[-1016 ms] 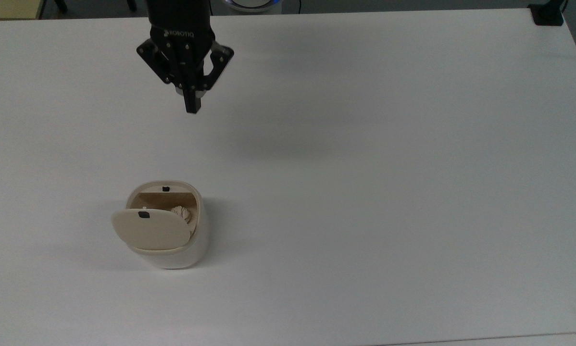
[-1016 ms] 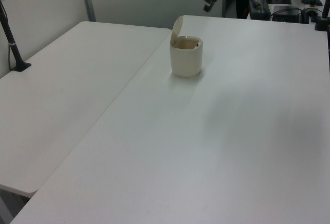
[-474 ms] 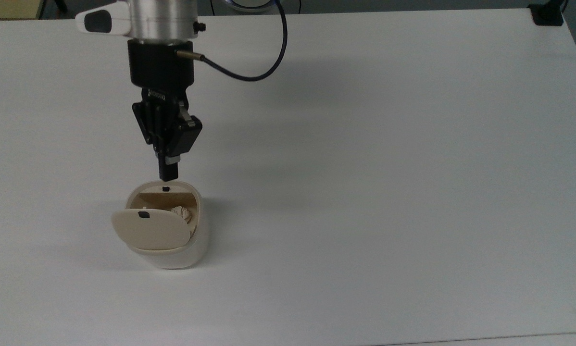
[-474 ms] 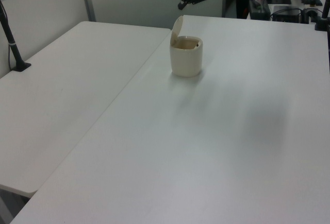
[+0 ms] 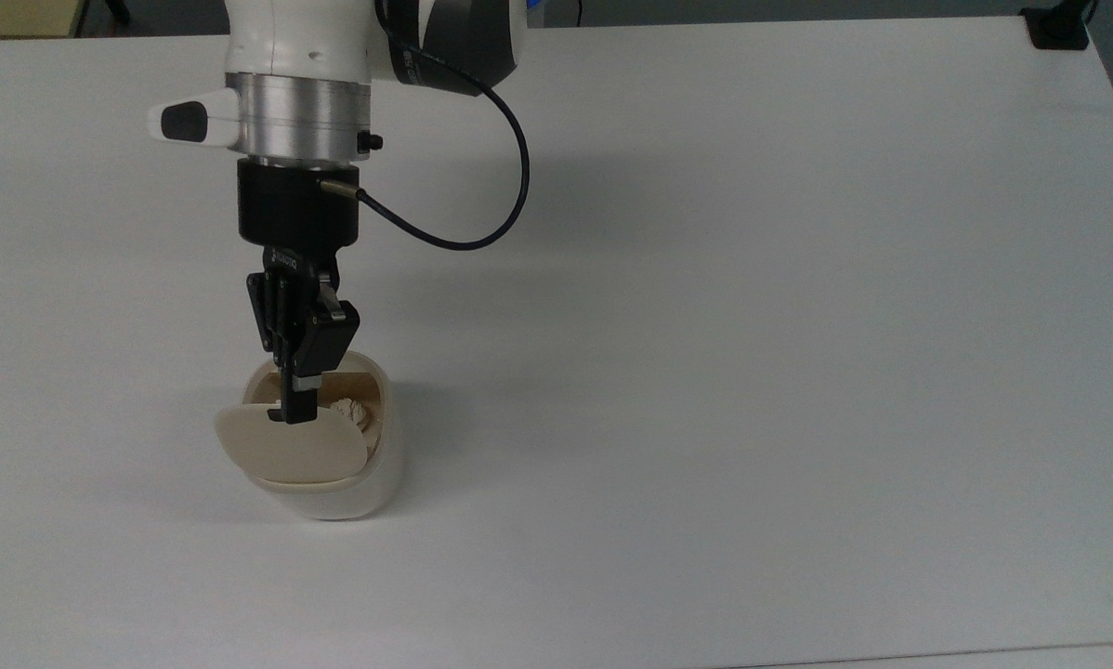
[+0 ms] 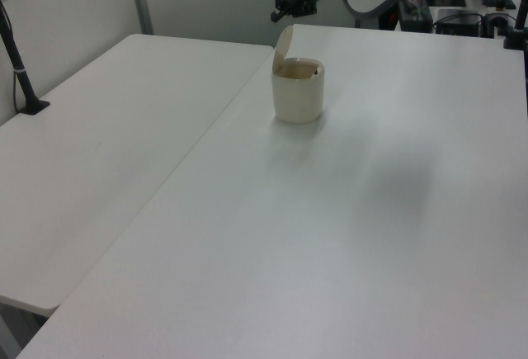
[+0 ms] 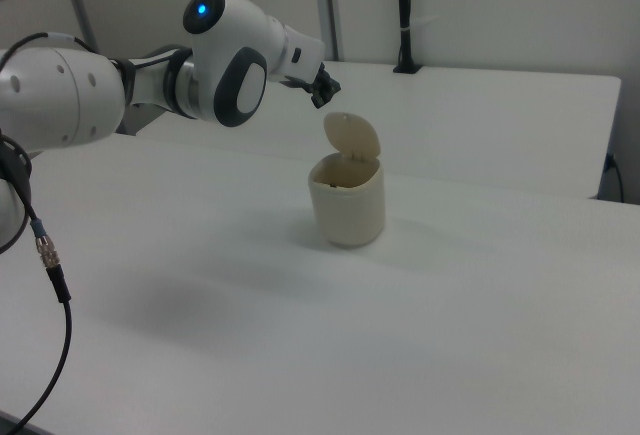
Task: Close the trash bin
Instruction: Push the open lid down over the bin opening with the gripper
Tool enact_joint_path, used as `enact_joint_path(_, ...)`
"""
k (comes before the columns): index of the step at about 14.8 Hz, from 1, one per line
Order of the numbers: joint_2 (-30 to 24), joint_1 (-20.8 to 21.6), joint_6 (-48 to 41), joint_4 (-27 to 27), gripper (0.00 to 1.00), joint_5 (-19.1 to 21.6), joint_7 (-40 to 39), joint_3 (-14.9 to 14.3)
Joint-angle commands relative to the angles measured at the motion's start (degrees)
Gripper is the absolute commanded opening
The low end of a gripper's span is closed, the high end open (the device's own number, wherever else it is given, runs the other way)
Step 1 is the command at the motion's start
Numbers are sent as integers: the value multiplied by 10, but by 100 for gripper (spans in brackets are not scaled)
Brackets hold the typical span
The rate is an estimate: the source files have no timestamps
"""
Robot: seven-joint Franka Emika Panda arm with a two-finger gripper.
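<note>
The trash bin (image 5: 333,488) is a small cream-beige tub standing on the white table, with its flat lid (image 5: 287,451) hinged up and open. Crumpled paper (image 5: 352,412) lies inside. In the top view my gripper (image 5: 296,411) is shut, its black fingertips overlapping the lid's upper edge where the black latch mark sits. The right view has the gripper (image 7: 322,98) a little above the raised lid (image 7: 352,137), to the right view's left and apart from it. In the left view the gripper (image 6: 276,15) hangs just above the lid (image 6: 283,43) and bin (image 6: 298,91).
The white table (image 5: 752,372) stretches wide on the top view's right. A second white table (image 6: 107,120) adjoins on the left view's left, with a black post (image 6: 18,66) clamped on it. A black cable (image 5: 491,214) loops off my wrist.
My gripper has travelled from the table's far side toward the bin and now sits at the lid's upper edge. The wrist has turned. The lid stands as before.
</note>
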Motion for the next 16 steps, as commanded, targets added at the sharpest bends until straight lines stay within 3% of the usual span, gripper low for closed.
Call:
enact_joint_path(1,22,2,23,15,0,4,12,-9)
enact_joint_path(7,23,-6,23,4,0,3,-14,-12)
enact_joint_path(11,-39,-15,21,-75,0,2,-68,-10)
enact_joint_path(16,-42,-16,17,-96,0,2,-103,-9)
